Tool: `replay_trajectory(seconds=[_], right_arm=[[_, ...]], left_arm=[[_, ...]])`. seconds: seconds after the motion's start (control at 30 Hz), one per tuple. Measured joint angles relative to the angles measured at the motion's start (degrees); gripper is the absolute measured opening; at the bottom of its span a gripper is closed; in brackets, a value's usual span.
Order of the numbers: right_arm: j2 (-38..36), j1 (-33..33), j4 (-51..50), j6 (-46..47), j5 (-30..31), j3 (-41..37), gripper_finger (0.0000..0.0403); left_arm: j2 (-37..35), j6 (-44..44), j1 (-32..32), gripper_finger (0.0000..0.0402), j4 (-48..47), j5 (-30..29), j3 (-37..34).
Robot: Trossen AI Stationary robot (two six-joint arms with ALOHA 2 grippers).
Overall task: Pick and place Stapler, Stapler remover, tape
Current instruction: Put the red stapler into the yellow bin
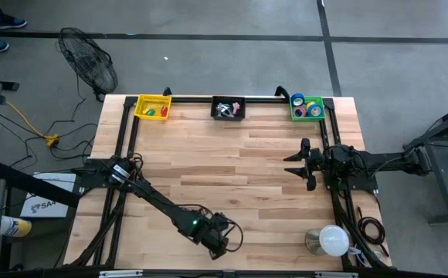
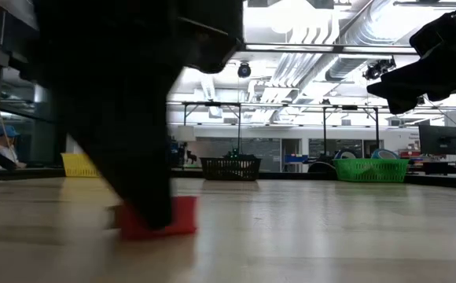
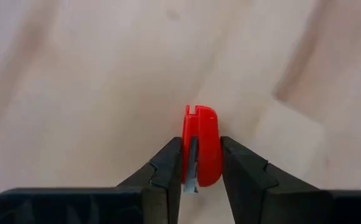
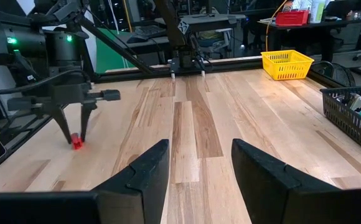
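Left wrist view: small red stapler remover (image 3: 201,144), rounded at the far end with a notch on top and a sliver of grey metal along 1 side, standing on edge on the pale wooden table (image 3: 75,74). Left gripper (image 3: 200,163) down around it, 2 dark fingers (image 3: 167,167) pressed against its 2 flat sides, clamped on the red piece while it sits on the wood. High view: same gripper (image 1: 218,244) near the front edge of the table (image 1: 232,162), red piece hidden under it. Low view: red block (image 2: 159,218) resting on the tabletop with the dark gripper reaching down onto it. Right wrist view: left gripper seen farther off, its tips at the red piece (image 4: 76,141). Right gripper (image 1: 300,164) hanging above the table's right side, well apart from the red piece, fingers (image 4: 144,171) spread with nothing between them. Along the back edge, 3 baskets: yellow basket (image 1: 152,106) at the left, black basket (image 1: 229,108) in the middle, green basket (image 1: 307,107) at the right holding several tape rolls (image 1: 297,100) in blue and pink.
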Motion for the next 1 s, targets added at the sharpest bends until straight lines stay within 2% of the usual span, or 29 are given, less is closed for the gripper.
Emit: replay_trajectory(seconds=[0.27,0.53,1.0], right_arm=[[0.0,0.0,0.0,0.0,0.0,0.0,0.0165],[0.0,0.0,0.0,0.0,0.0,0.0,0.0165],[0.0,0.0,0.0,0.0,0.0,0.0,0.0165]], left_arm=[[-1.5,0.0,3.7,0.0092,-3.7,-7.1,-0.1],[-3.3,-2.4,11.9,0.0092,-20.3,-14.2,-0.4],[-10.5,-3.1,27.2,0.0092,-40.5,-25.9,-0.2]])
